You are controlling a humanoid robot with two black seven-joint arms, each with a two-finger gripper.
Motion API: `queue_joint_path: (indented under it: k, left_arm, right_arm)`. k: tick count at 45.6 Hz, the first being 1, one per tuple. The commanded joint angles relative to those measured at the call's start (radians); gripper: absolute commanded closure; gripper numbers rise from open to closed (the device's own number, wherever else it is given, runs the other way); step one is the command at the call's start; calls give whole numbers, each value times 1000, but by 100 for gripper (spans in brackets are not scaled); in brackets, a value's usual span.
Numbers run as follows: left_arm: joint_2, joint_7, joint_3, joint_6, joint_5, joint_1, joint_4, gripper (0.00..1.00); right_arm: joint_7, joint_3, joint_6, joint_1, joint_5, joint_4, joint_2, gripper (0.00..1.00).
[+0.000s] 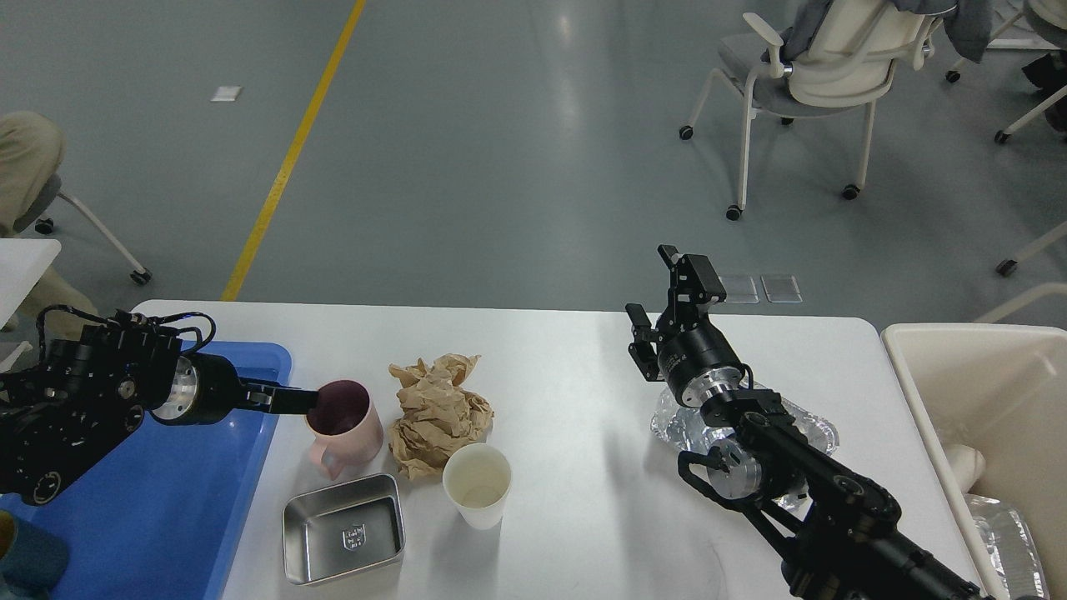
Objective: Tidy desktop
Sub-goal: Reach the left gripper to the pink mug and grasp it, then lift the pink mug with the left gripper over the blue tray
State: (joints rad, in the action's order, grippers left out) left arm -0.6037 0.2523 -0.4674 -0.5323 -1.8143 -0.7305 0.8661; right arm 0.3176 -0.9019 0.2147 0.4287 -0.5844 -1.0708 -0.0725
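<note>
Two claws hover over the white surface (567, 400): the left claw (292, 401) reaches the pink mug (343, 422) rim (fingers indistinct, grip unclear). The right claw (654, 296) hangs spread wide, empty, above crumpled foil (813, 433).

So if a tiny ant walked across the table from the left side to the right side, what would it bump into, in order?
Blue tray → pink mug → crumpled brown paper → white paper cup → crinkled foil under the right arm → cream bin past the table's right end.
</note>
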Motion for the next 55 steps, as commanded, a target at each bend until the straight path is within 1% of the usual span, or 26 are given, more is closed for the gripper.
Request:
queue_joint_path:
  k: [1,7,12,17,20,25,29,35,41,43,45,47,52,55]
  left_arm:
    - [22,4,1,15,3,0,-18,3]
    - [31,12,1,28,3,0,-24,5]
    - [30,15,3,31,3,2,-24,12]
    - [24,21,16,31,0,6,-24,22]
    - [19,28,38,32,-2,5,-25,31]
    - [19,35,64,51,-3,3,-33,40]
    - [22,38,82,61,-3,2,-45,55]
    - [24,68,96,64,-3,-1,-48,69]
    - [21,81,96,66,-3,-1,-50,76]
    - [19,90,96,68,-3,-1,-50,78]
    - [18,103,96,75,-5,0,-50,82]
    - [16,114,96,81,-7,0,-50,84]
    - [12,127,96,86,-3,3,-50,91]
    - [12,143,96,86,-3,6,-50,95]
  right_arm:
    - [0,0,0,-2,0,0,0,0]
    - [0,0,-1,-2,0,0,2,0]
    - [0,0,-1,-2,0,0,3,0]
    - [0,0,-1,-4,0,2,3,0]
    - [0,0,-1,-4,0,2,3,0]
    - [0,0,-1,-4,0,0,3,0]
    - [0,0,-1,-4,-2,0,3,0]
    - [0,0,-1,-4,0,0,3,0]
    - [0,0,-1,-4,0,0,3,0]
    - [0,0,-1,-4,-2,0,5,0]
    - [0,0,-1,-4,0,2,5,0]
    - [0,0,-1,-5,-2,0,5,0]
    - [0,0,-1,-5,-2,2,5,0]
    - [0,0,-1,-5,-2,2,5,0]
